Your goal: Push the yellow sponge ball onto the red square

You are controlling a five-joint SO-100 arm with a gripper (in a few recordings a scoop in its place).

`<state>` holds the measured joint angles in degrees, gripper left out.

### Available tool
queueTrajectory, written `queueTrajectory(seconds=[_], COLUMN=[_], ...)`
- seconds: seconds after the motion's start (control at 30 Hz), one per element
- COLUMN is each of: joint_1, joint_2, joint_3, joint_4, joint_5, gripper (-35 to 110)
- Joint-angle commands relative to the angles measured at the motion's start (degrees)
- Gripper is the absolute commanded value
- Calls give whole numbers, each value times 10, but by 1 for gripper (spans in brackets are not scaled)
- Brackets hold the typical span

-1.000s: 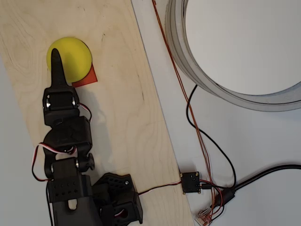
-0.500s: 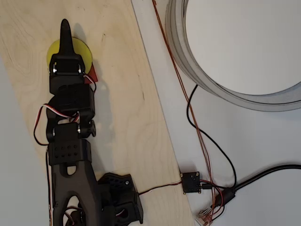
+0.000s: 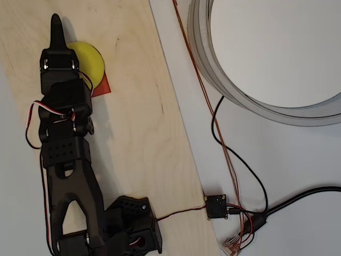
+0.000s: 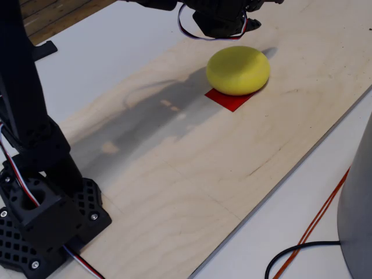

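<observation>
While the ball point(image 3: 89, 60) sits on the board point(image 3: 133, 133) partly over the red square point(image 3: 101, 85), I see my gripper point(image 3: 55, 29) above it, fingers partly open, holding nothing.

We take this for a hobby robotics bench or small lab. A bare plywood board point(image 3: 138, 106) lies on a white table point(image 3: 298, 160) as the work surface. Just off the board's right edge in the overhead view sit a small black circuit module point(image 3: 216, 207) and loose thin copper wires point(image 3: 202, 85) with black cables point(image 3: 250, 176). The 3D-printed black arm base point(image 4: 43, 224) stands on the board.
</observation>
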<state>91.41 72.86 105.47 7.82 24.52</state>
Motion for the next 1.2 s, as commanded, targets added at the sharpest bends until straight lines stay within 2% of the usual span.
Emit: queueTrajectory(seconds=[0.0, 0.53, 1.17], joint_1=[-3, 15, 29], joint_2=[-5, -85, -56], joint_3=[-32, -77, -11], joint_4=[7, 8, 8], joint_5=[20, 43, 70], gripper=[21, 21, 20])
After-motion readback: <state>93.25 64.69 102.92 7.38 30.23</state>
